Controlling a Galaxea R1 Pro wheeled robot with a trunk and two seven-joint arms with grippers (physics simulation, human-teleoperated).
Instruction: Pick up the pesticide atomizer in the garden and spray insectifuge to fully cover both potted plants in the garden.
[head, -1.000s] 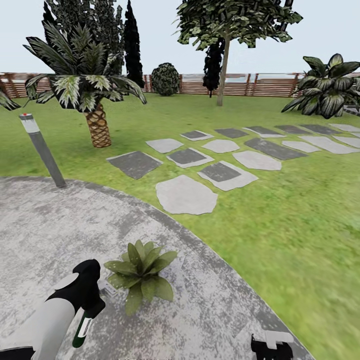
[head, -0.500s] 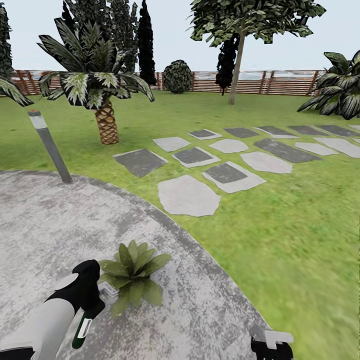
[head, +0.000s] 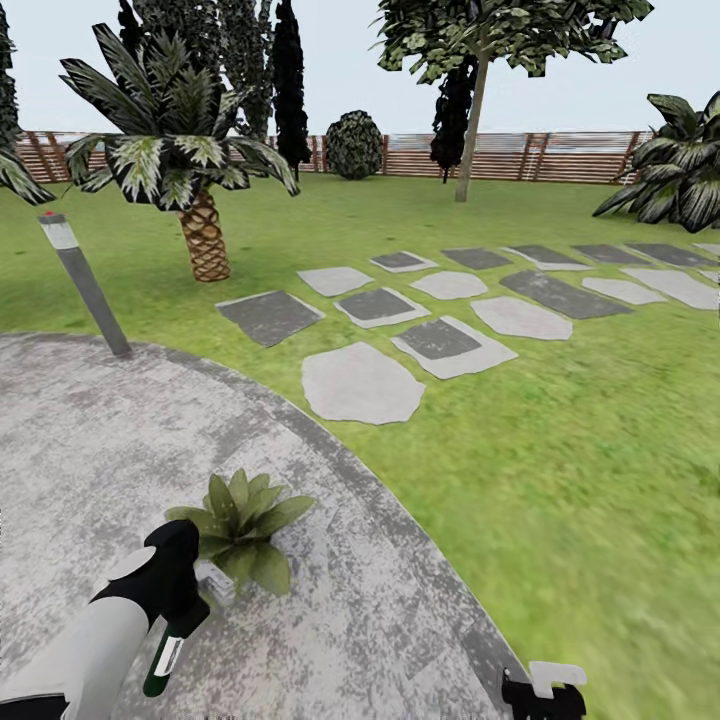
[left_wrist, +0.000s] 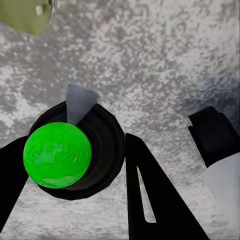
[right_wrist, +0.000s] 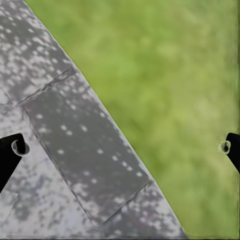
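1. Jaws of the left gripper (left_wrist: 75, 165) were closed on the atomizer (left_wrist: 75, 150): in the left wrist view one black finger pressed each side of the dark round bottle, whose bright green cap faced the camera and whose pale nozzle pointed away over the patio (left_wrist: 165, 55).
2. Jaws of the right gripper (right_wrist: 120, 147) stood wide apart with nothing between them; the two fingertips sat at opposite edges of the right wrist view, above the patio rim and the lawn (right_wrist: 175, 75).
3. From the head, the left gripper (head: 178, 600) hung low over the patio (head: 90, 450), and the atomizer (head: 163, 660) pointed down from it as a dark green-black bottle with a pale label.
4. One potted plant (head: 240, 520) stood on the patio just beside the left gripper, on its far side. Its broad green leaves spread outward. The small pale object seen against it was the atomizer's nozzle.
5. Whitish specks could be made out on the leaves at this resolution.
6. The right gripper (head: 543, 690) showed at the lower edge of the head view, near the patio rim.
7. Beyond the patio lay the lawn (head: 560, 450) with grey stepping stones (head: 362, 382).
8. A tilted grey lamp (head: 82, 283) stood at the patio's far edge, with a palm (head: 190, 170) behind it.
9. A wooden fence (head: 560, 158) and trees closed the background.
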